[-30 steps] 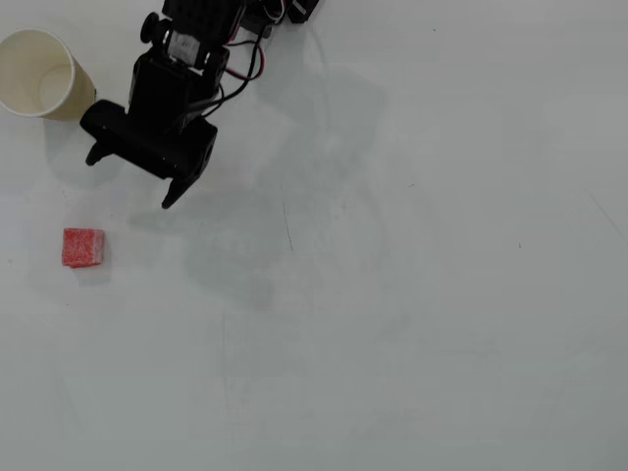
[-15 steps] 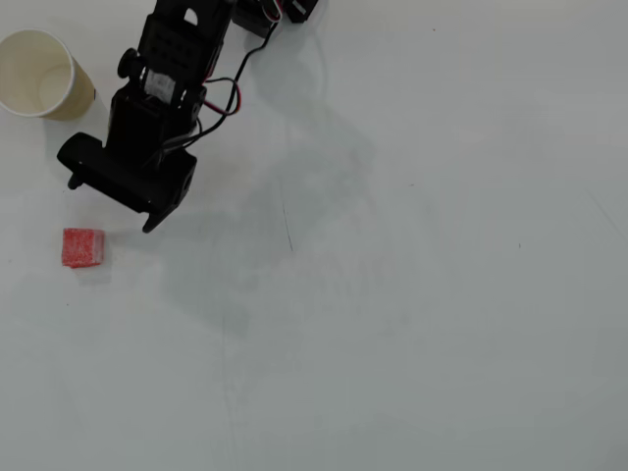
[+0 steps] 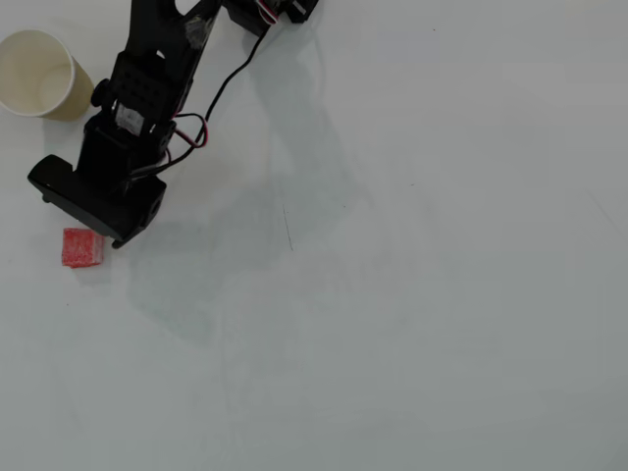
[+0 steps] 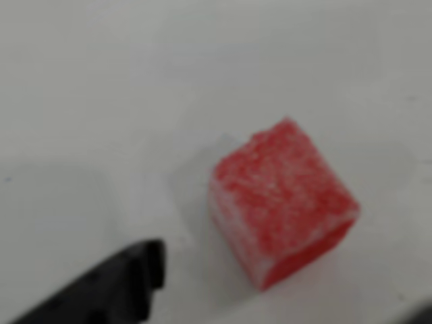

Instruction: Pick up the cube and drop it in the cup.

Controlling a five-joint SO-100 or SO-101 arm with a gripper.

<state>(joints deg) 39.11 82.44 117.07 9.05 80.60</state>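
In the wrist view one black finger [image 4: 115, 283] pokes in at the lower left, apart from the cube [image 4: 282, 199], which sits on the table [image 4: 202, 81] right of centre. The picture is blurred, and I cannot tell how wide the fingers stand. In the overhead view the gripper [image 3: 78, 221] hangs at the left, just above the cube [image 3: 81, 247]. The cup [image 3: 39, 74] stands upright in the upper left corner.

The overhead view looks straight down on the tabletop [image 3: 442, 294] from well above, the arm entering at 11 o'clock. The wrist view sits very close, angled down. Both share the cube [image 3: 82, 247] [image 4: 282, 200], at 9 o'clock from overhead.
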